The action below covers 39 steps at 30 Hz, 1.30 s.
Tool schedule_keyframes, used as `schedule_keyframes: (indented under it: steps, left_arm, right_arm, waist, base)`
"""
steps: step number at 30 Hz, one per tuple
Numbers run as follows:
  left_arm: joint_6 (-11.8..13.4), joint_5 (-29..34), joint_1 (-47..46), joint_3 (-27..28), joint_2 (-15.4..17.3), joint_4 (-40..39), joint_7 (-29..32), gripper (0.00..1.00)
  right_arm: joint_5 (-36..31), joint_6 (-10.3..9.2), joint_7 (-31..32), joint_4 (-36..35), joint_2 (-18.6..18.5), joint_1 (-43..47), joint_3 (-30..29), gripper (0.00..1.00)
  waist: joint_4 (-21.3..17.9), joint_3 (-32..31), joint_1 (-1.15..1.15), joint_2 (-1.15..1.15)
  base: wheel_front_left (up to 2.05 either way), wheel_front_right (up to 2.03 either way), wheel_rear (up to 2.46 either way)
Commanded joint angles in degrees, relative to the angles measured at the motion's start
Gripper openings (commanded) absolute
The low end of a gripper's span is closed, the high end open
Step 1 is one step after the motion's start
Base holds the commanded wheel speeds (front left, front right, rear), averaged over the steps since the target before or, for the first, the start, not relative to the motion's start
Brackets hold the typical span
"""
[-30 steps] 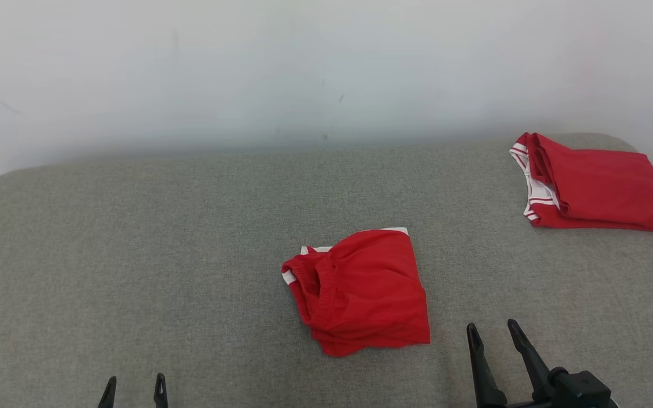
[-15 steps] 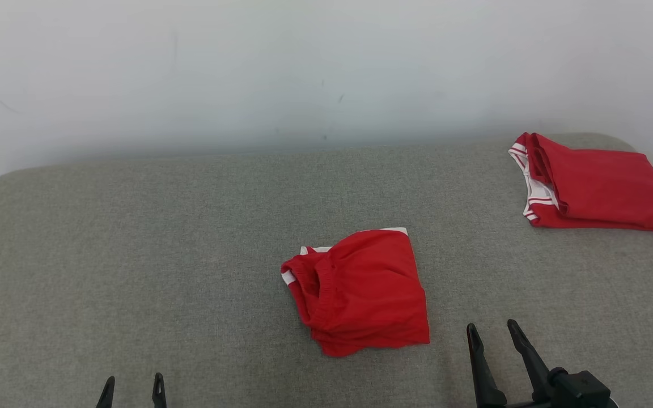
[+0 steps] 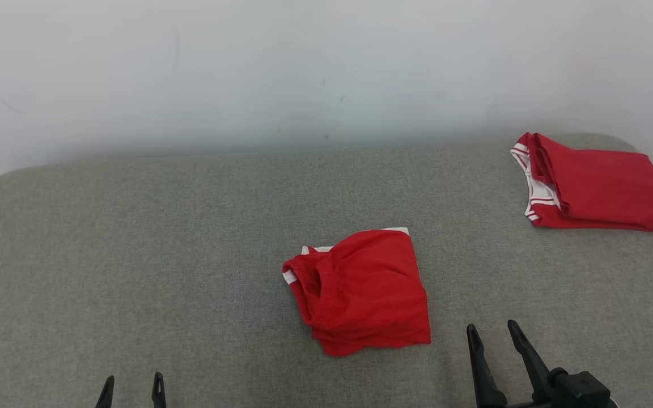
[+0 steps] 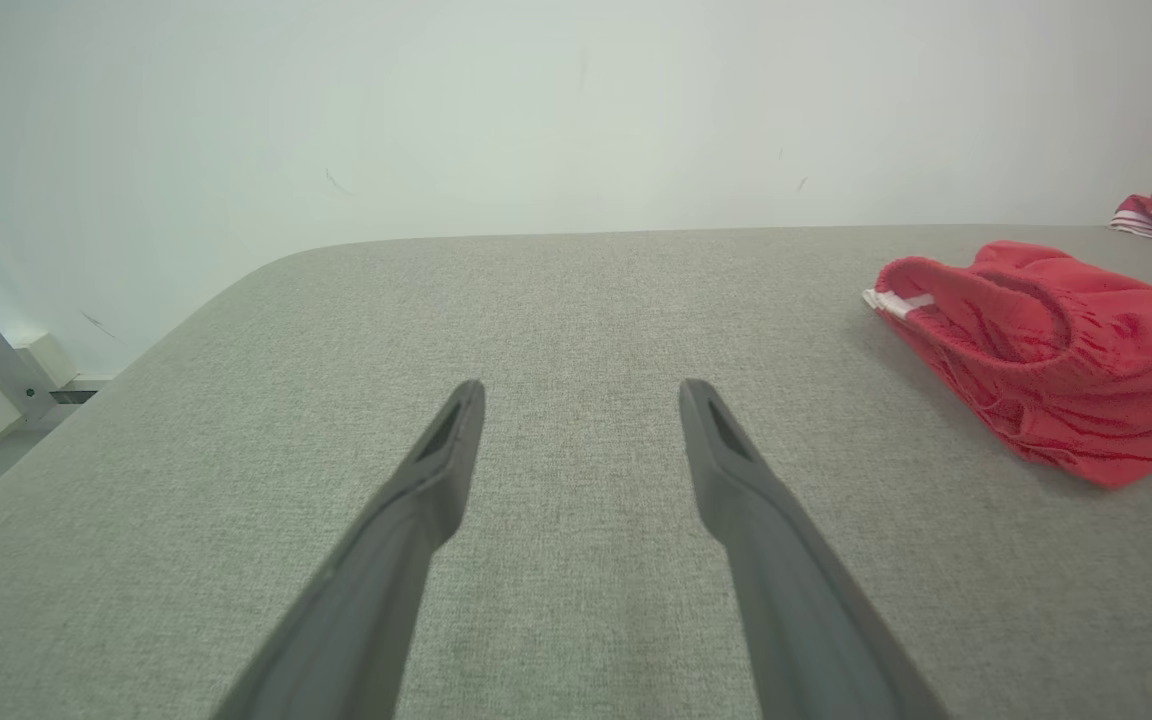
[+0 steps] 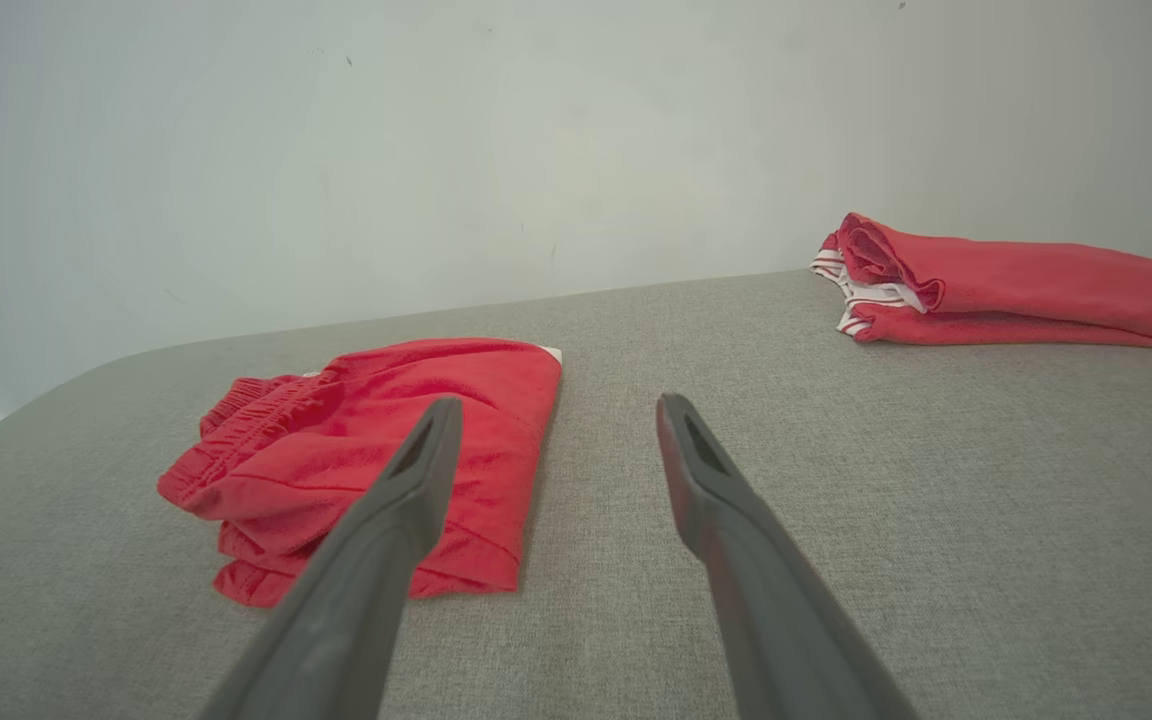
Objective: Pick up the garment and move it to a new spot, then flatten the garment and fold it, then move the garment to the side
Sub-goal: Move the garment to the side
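The red garment (image 3: 360, 292) is lying folded into a rough square near the middle of the grey surface (image 3: 134, 255). Its elastic waistband is bunching along the left edge and white trim is peeking out at the far side. The right gripper (image 3: 492, 326) is hovering just beside its near right corner, jaws standing wide apart and holding nothing. The left gripper (image 3: 134, 377) is hanging well apart from it at the near left, jaws likewise spread and empty. A second red garment (image 3: 598, 184) with striped white trim is sitting folded at the far right corner, close to the pale wall (image 3: 304, 68).
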Motion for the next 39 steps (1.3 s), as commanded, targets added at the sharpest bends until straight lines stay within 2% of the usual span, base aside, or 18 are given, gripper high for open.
schedule_keyframes:
  steps: [1, 7, 14, 21, 22, 30, 35, 39]
  left_arm:
    - [0.12, -0.20, -0.53, 0.03, -0.11, 0.00, -0.18, 1.00]
    - [0.25, -0.36, -0.56, 0.00, -0.11, -0.02, -0.18, 1.00]
    - [0.10, -0.71, -0.90, 0.08, -0.10, -0.20, -0.18, 1.00]
    - [-0.82, -0.71, -2.70, -1.10, -0.10, 0.20, -0.18, 1.00]
    - [-0.82, -0.71, -2.70, -1.10, -0.10, 0.20, -0.18, 1.00]
    - [-1.10, -0.83, -4.58, -2.51, -0.08, 0.46, -0.18, 1.00]
    - [-0.82, -1.40, -5.15, -2.88, -0.09, 0.66, -0.18, 1.00]
    - [-0.73, -1.61, -5.17, -3.19, -0.09, 0.70, -0.18, 1.00]
  right_arm:
    - [-0.48, -0.17, -0.21, 0.07, 0.18, 0.34, -0.03, 1.00]
    - [-0.60, -0.17, -0.22, -0.10, 0.18, -0.16, -0.06, 1.00]
    - [-0.25, -0.17, -0.22, 3.45, 0.16, -7.42, 2.07, 1.00]
    - [-0.90, -0.17, -0.12, 21.17, -0.78, -21.40, 3.39, 1.00]
    - [-0.90, -0.17, -0.12, 21.17, -0.78, -21.40, 3.39, 1.00]
    - [1.13, -0.17, 1.48, 43.33, -1.02, -34.30, 2.13, 1.00]
    - [3.34, -0.17, 3.03, 52.23, -0.54, -38.00, 1.96, 1.00]
    - [5.46, -0.17, 4.17, 56.45, -0.07, -39.55, 2.97, 1.00]
  waist:
    - [0.03, 0.03, 0.00, 0.00]
    - [0.16, 0.15, 0.00, 0.00]
    - [-0.30, 1.08, 0.00, 0.00]
    - [2.09, 3.37, 0.00, 0.00]
    - [2.09, 3.37, 0.00, 0.00]
    - [4.89, 5.70, 0.00, 0.00]
    - [5.89, 5.99, 0.00, 0.00]
    - [6.10, 5.88, 0.00, 0.00]
  base:
    - [0.00, 0.00, 0.00]
    - [0.00, 0.00, 0.00]
    - [0.00, 0.00, 0.00]
    - [0.00, 0.00, 0.00]
    - [0.00, 0.00, 0.00]
    - [0.00, 0.00, 0.00]
    - [0.00, 0.00, 0.00]
    - [0.00, 0.00, 0.00]
